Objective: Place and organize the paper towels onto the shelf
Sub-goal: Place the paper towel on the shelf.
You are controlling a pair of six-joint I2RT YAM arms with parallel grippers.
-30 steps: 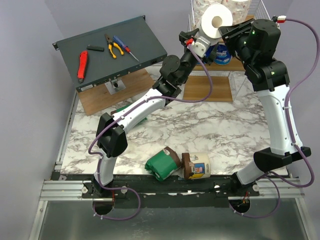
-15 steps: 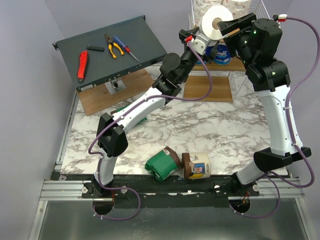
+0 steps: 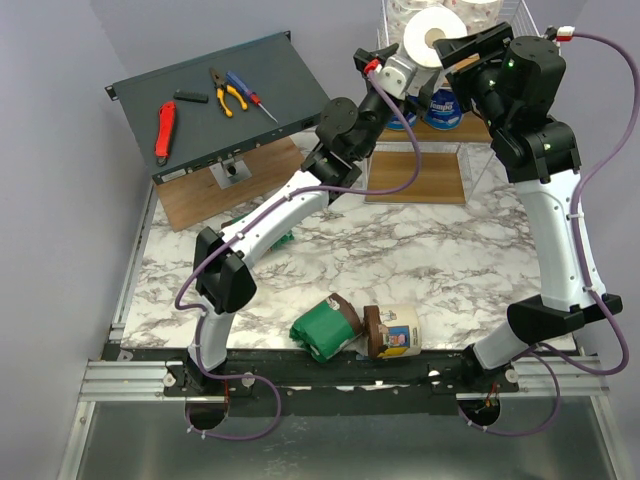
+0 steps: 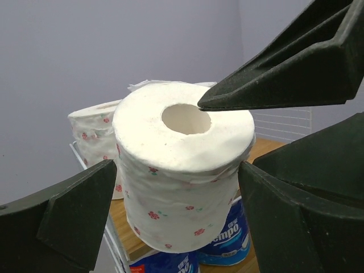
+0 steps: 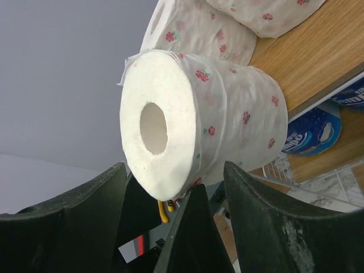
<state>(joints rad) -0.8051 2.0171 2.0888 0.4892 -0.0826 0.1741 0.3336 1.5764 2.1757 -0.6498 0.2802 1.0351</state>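
A bare white paper towel roll with pink speckles point(image 3: 434, 37) point(image 4: 182, 170) point(image 5: 199, 119) hangs at the top tier of the white wire shelf point(image 3: 522, 20). My left gripper point(image 3: 418, 58) point(image 4: 177, 168) is shut on the roll's sides. My right gripper point(image 3: 468, 47) point(image 5: 175, 166) is open around the roll, with one finger lying on its end by the core hole. More speckled rolls point(image 4: 94, 136) point(image 5: 199, 28) lie on the top board. Blue-and-white rolls point(image 3: 445, 105) point(image 4: 227, 244) stand one tier down. A green roll point(image 3: 325, 328) and a cream-and-brown roll point(image 3: 395, 330) lie near the table's front edge.
A dark grey slanted panel point(image 3: 290, 85) at the back left carries pliers point(image 3: 225, 92), a red tool point(image 3: 163, 130) and a screwdriver. A wooden board point(image 3: 200, 205) lies beneath it. Something green point(image 3: 255, 222) shows under the left arm.
The left arm has lifted the speckled roll a little higher and closer to the top tier. The right gripper has stayed by the roll.
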